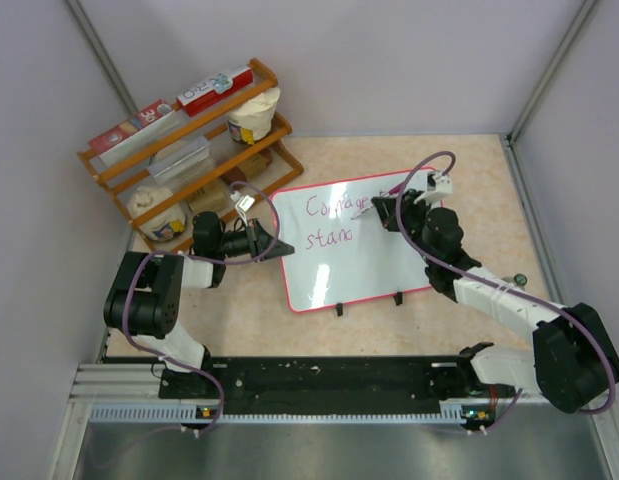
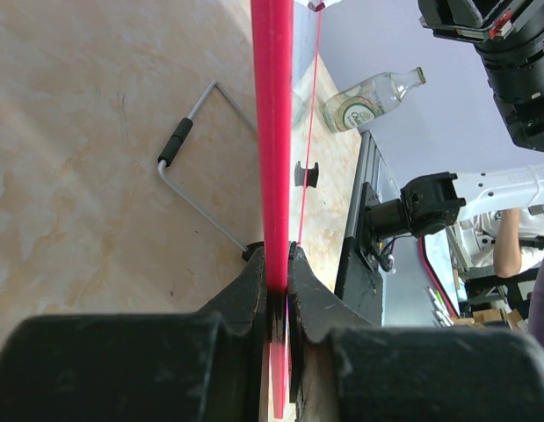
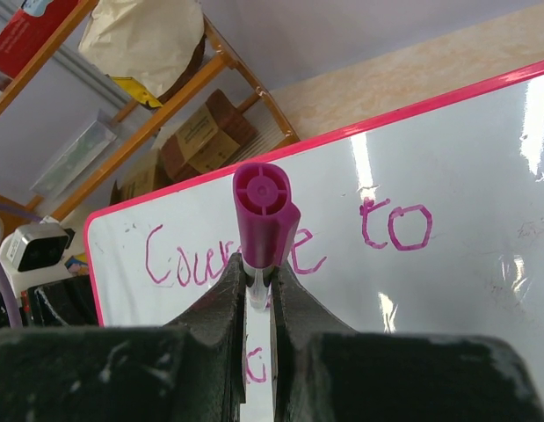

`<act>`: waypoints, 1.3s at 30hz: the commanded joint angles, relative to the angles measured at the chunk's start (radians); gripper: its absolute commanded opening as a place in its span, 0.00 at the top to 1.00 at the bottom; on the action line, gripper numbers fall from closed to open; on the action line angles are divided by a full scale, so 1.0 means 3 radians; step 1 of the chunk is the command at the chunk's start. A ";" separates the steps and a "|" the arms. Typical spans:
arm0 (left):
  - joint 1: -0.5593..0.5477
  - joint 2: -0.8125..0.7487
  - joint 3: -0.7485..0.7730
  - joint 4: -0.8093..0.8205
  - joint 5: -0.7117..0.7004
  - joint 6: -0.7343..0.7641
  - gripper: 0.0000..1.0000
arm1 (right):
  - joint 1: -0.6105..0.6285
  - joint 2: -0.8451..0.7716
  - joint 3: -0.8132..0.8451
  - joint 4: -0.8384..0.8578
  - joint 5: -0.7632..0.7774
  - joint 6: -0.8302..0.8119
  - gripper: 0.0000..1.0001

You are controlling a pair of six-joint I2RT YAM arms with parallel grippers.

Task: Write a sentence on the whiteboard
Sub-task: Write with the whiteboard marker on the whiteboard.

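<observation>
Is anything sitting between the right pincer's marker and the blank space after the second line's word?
Nothing visible does. The whiteboard is bare white right of the sentence's second line. The left pincer grips only the left rim, and the right pincer holds the marker near the top line's end.

- 1 whiteboard (image 1: pixel 349 262), 2 black clips (image 1: pixel 340 309) (image 1: pixel 398 298)
- 1 sentence (image 1: pixel 329 208), 2 lines
- 1 purple marker (image 3: pixel 263 211)
- 2 grippers: left gripper (image 2: pixel 279 264), right gripper (image 3: pixel 258 274)
- 1 wooden shelf (image 3: pixel 166 112)
- 1 glass bottle (image 2: pixel 368 98)

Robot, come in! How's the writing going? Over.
Left gripper shut on whiteboard rim. Right gripper shut on purple marker. Sentence partly written, second line begun. Nothing blocking the board.
</observation>
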 commanded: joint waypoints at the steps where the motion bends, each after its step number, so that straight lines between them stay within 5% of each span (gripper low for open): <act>1: 0.0001 0.0017 0.0038 0.0117 -0.0188 0.0187 1.00 | -0.0041 0.0004 0.0021 0.0130 -0.0026 -0.0018 1.00; 39: 0.0001 0.0001 0.0028 0.0097 -0.0198 0.0202 1.00 | -0.0046 -0.0262 -0.0464 -0.0008 -0.0128 0.0038 1.00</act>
